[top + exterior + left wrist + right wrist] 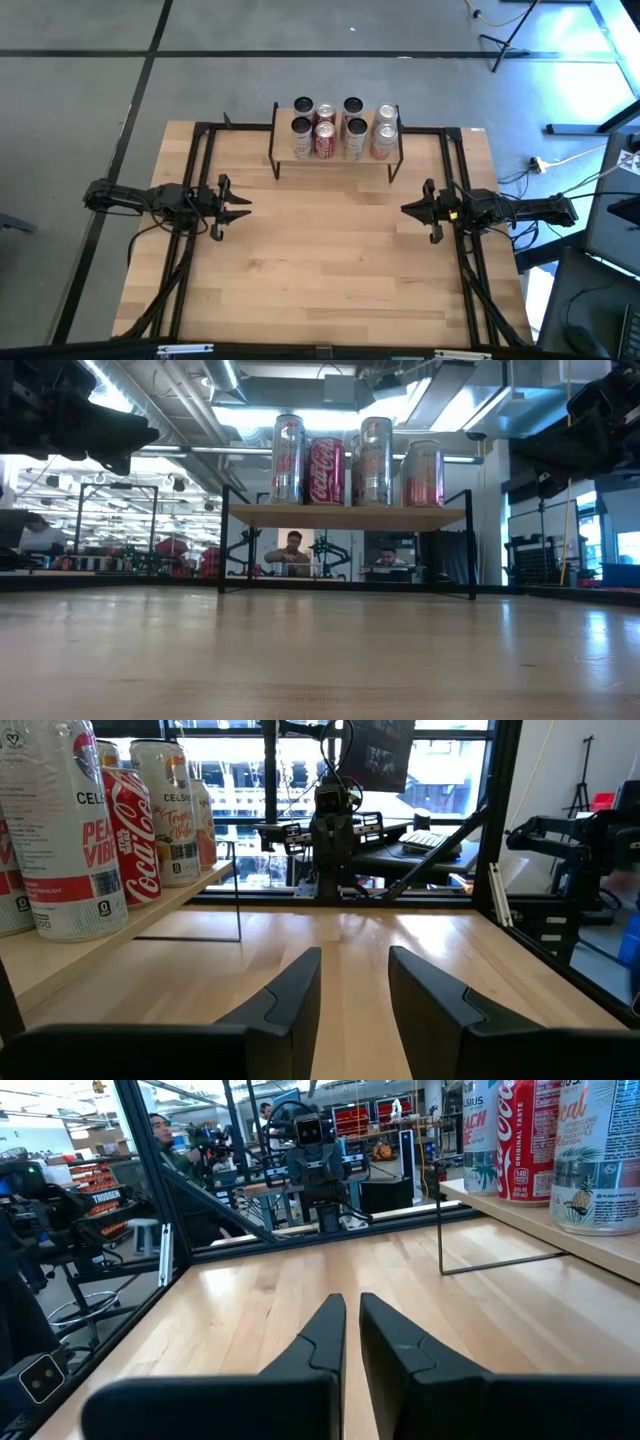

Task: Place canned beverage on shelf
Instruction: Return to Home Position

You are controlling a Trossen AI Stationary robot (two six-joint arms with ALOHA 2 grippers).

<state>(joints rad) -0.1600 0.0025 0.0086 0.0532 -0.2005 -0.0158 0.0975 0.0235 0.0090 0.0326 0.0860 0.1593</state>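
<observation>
Tabletop [330, 270], shelf [345, 517] with cans [325, 470] beyond fingers [290, 1000]

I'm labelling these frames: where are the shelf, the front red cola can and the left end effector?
shelf [345, 517]: low view, board's front edge.
front red cola can [324, 470]: low view, its label.
left end effector [246, 207]: high view, between its fingertips.
</observation>
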